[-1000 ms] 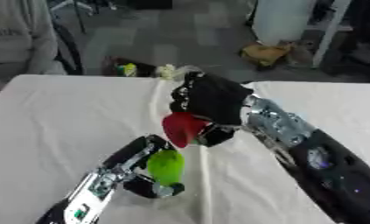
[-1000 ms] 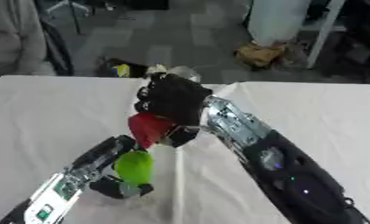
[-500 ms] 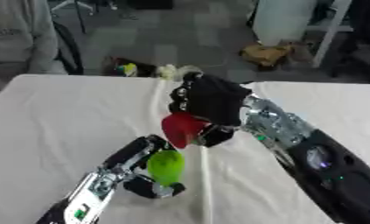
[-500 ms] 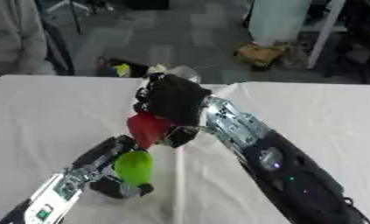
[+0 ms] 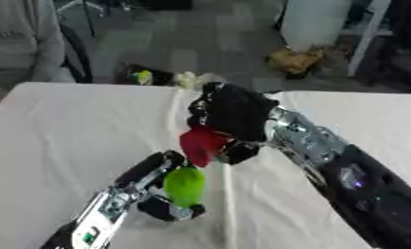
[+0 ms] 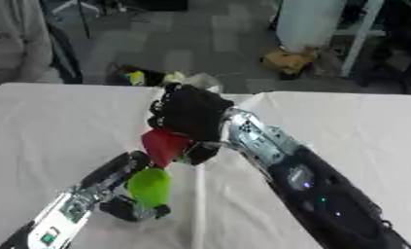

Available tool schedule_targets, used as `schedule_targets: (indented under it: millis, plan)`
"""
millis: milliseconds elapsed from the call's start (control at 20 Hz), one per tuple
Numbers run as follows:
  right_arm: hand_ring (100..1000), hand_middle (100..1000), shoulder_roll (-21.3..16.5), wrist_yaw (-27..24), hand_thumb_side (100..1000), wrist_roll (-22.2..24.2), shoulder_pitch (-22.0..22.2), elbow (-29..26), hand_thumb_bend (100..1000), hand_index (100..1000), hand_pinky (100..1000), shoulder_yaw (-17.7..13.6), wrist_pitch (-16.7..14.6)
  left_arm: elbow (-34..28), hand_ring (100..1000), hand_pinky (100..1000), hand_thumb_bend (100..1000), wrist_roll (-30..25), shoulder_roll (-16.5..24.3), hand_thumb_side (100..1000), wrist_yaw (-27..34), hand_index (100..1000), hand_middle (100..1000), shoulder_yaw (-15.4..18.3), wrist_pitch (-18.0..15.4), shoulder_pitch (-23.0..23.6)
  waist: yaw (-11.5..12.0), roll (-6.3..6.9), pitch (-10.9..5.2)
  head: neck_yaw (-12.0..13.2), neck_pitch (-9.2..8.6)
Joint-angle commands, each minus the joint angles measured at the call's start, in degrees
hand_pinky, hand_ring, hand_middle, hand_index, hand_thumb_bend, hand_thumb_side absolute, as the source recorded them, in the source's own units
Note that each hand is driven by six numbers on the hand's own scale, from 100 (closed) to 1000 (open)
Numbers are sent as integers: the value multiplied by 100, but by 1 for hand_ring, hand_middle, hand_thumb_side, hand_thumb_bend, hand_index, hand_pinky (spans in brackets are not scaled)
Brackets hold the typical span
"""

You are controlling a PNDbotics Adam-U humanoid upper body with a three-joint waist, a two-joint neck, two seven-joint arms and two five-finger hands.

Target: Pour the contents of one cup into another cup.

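My right hand (image 5: 235, 111) is shut on a red cup (image 5: 201, 144), tipped steeply with its mouth down and to the left. Directly beneath it sits a green cup (image 5: 184, 185), its mouth tilted up toward the red one, with my left hand (image 5: 162, 206) shut on it low over the white table (image 5: 64, 126). The two cups are almost touching, the red rim just above the green rim. Whatever is inside either cup is hidden from me.
A seam or fold (image 5: 229, 199) runs down the white cloth beside the cups. Beyond the table's far edge lie small coloured things (image 5: 142, 77) on the floor, a brown bag (image 5: 295, 60), and a person in grey (image 5: 21, 36) at the far left.
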Motion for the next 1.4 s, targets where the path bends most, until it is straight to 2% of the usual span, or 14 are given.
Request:
schedule_targets:
  millis: [50,1400]
  plan:
    - [378,345,-31,67,367,-7,-152,-42,100,469,630,-24,-35,-60,124,100,262,-11,57,210,8,629,352,28,-8,-109,-11,7,-121,6,18]
    - [385,349,-42,117,368,76,-175,-139,100,469,639,49,-46,-69,123,100,262,-24,64,208,18,629,351,30,-9,-108,-35,-37,-136,12,5]
